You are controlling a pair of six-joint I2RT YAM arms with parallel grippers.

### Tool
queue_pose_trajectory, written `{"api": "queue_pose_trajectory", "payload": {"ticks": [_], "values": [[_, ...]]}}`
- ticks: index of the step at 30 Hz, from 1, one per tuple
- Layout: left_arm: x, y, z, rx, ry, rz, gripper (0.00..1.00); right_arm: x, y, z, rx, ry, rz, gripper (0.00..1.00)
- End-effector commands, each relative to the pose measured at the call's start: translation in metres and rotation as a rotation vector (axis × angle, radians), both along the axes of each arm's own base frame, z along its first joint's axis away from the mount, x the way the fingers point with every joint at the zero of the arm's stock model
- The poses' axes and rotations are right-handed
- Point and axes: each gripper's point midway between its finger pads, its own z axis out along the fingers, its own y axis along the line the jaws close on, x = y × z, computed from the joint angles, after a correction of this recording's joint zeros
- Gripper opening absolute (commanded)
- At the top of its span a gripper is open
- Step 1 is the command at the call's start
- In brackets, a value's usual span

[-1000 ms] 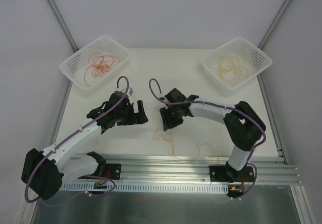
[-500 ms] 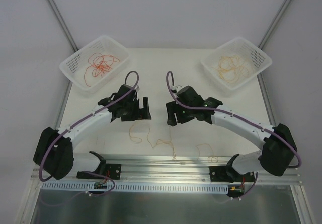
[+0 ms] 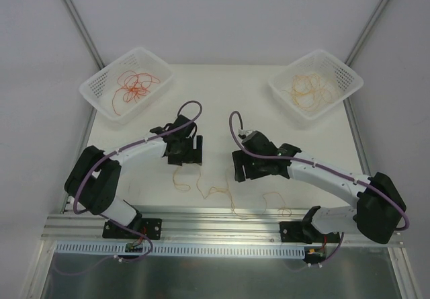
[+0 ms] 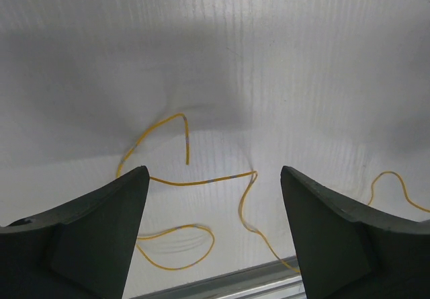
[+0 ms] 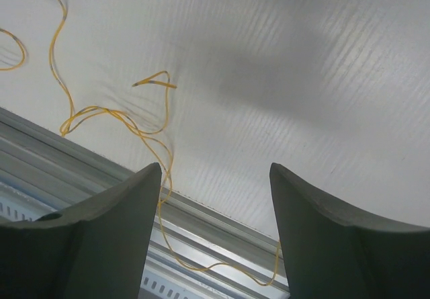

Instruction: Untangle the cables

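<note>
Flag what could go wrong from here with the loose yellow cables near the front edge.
1. One yellow cable trails over the metal rail; pulling it could snag it there or drag it off the edge.
2. The strand under the open left gripper is hair-thin and lies flat; closing may miss it or pinch neighbouring loops together.
3. The right gripper is open close by; pulling one strand both ways might tighten a knot.

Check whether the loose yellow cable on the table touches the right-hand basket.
Apart. Top view: the yellow cable lies well short of the basket, bare table between them.
</note>
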Motion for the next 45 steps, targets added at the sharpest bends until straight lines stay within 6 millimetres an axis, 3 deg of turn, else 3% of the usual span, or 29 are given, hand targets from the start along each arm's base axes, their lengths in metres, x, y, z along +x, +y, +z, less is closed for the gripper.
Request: {"api": "queue_pose_trajectory", "payload": {"ticks": [1,6,8,12,13,16,23,27,33,38,45], "values": [[0.011,0.002,-0.004,0.06,-0.027,0.025,0.78,-0.003,0.012,0.004,0.043,-0.021,0.005,0.69],[0.008,0.003,-0.011,0.079,-0.009,0.024,0.52,-0.009,0.027,-0.003,0.047,-0.011,0.049,0.7],[0.008,0.002,-0.01,0.075,-0.014,0.022,0.46,-0.012,0.031,-0.007,0.037,-0.006,0.068,0.7],[0.004,0.002,-0.01,0.066,-0.008,0.014,0.22,-0.012,0.036,-0.012,0.034,-0.002,0.079,0.7],[0.002,0.002,-0.01,0.065,-0.003,0.013,0.11,-0.012,0.037,-0.012,0.034,-0.001,0.083,0.7],[-0.002,0.004,-0.013,0.066,0.006,0.014,0.0,-0.011,0.039,-0.013,0.035,-0.005,0.085,0.7],[0.001,0.007,-0.004,0.074,-0.037,-0.005,0.0,-0.011,0.04,-0.011,0.034,-0.006,0.089,0.69],[0.017,0.001,0.028,0.036,-0.138,-0.017,0.0,-0.011,0.041,-0.005,0.046,-0.023,0.106,0.69],[0.034,0.001,0.055,0.041,-0.217,-0.026,0.0,-0.018,0.055,-0.009,0.083,-0.002,0.162,0.69],[0.037,0.007,0.064,0.055,-0.24,-0.022,0.0,-0.014,0.065,-0.017,0.087,0.016,0.148,0.64],[0.044,0.026,0.062,0.078,-0.239,0.018,0.0,-0.039,0.068,-0.031,0.009,0.041,0.259,0.59]]}}
